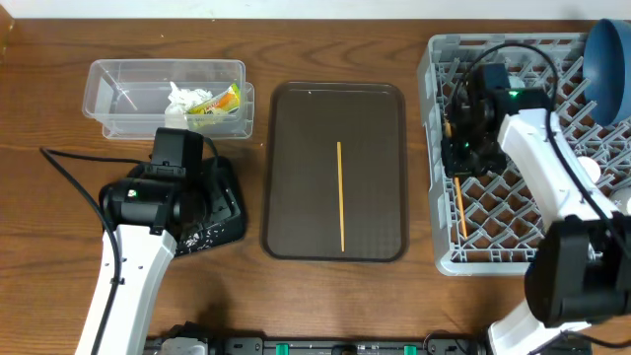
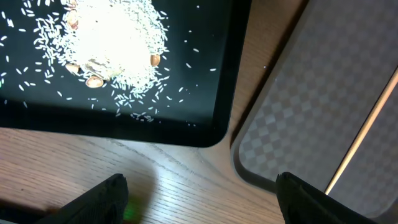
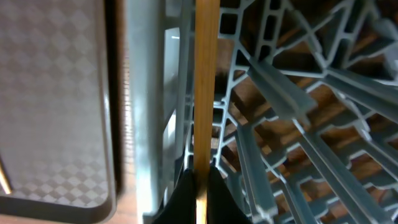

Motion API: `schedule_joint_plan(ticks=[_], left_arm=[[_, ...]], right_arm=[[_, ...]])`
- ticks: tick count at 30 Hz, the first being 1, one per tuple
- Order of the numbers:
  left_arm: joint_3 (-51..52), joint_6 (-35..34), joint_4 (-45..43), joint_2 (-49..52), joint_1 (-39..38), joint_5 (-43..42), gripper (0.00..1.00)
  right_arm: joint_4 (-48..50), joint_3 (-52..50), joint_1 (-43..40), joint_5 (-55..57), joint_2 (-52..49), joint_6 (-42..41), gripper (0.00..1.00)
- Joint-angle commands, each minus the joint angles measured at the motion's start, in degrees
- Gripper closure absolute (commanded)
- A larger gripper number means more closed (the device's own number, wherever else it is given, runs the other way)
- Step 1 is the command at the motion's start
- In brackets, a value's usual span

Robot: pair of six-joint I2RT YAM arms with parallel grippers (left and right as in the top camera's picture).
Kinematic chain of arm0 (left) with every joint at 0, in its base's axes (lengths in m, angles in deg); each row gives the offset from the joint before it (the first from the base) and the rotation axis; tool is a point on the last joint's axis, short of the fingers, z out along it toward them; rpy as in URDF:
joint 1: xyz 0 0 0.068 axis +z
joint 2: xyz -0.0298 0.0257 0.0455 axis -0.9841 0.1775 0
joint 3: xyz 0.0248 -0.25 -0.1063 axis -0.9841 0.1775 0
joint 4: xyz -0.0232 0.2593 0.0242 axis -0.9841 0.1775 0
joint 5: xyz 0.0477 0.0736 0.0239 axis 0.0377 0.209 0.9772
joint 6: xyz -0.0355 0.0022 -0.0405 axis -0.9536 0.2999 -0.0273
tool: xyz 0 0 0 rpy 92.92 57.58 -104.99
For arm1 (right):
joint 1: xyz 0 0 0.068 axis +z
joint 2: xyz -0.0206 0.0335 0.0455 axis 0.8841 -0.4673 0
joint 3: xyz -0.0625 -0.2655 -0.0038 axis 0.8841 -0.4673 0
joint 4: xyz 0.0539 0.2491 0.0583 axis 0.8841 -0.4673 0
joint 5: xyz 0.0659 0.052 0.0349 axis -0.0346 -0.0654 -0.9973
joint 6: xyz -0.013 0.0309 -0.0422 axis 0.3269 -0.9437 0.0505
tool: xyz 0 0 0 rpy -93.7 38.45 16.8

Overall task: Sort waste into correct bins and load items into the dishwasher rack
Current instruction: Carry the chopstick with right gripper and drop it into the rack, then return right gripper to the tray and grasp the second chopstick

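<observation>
Pinched tight in the right gripper [image 3: 200,186], one chopstick [image 3: 206,87] runs along the edge of the dishwasher rack [image 3: 292,93], the arm bent down over it. Left gripper [image 2: 202,196] hangs spread wide and empty by the corner of the black tray [image 2: 211,99] scattered with rice [image 2: 118,37], mostly hidden under its arm from overhead. Another chopstick [image 1: 341,195] lies on the brown tray [image 1: 296,177]; the blue plate [image 1: 609,54] is cut off.

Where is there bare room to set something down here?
Free: brown tray on both sides of its chopstick; bare table left of the clear tub. Crowded: the rack's left edge, where the right gripper holds the other chopstick; black tray holds rice.
</observation>
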Motion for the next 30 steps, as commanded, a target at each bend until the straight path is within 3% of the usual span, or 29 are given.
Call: schedule_joint_plan(ticks=[1,6,13,23,30], left_arm=[[-0.52,-0.31,0.2,0.22,0.31,0.72,0.21],[-0.52,-0.31,0.22,0.22,0.28,0.72,0.21],[-0.52,-0.31,0.2,0.22,0.28,0.72,0.21],[-0.52,-0.31,0.2,0.22,0.28,0.72,0.21],[-0.52,-0.33,0.17,0.22,0.28,0.72,0.21]], right_arm=[[1.2,-0.09,-0.15,-0.09,-1.2,0.98,0.98],[1.92,-0.11,-0.15,-0.07,-1.22,1.03,0.91],[1.01,-0.07,-0.15,-0.09,-1.16,1.05,0.53],[-1.05,5.09,-0.13,-2.32,6.6,1.09,0.46],[5.05,5.99,3.23,-15.93,11.87,0.98,0.45]])
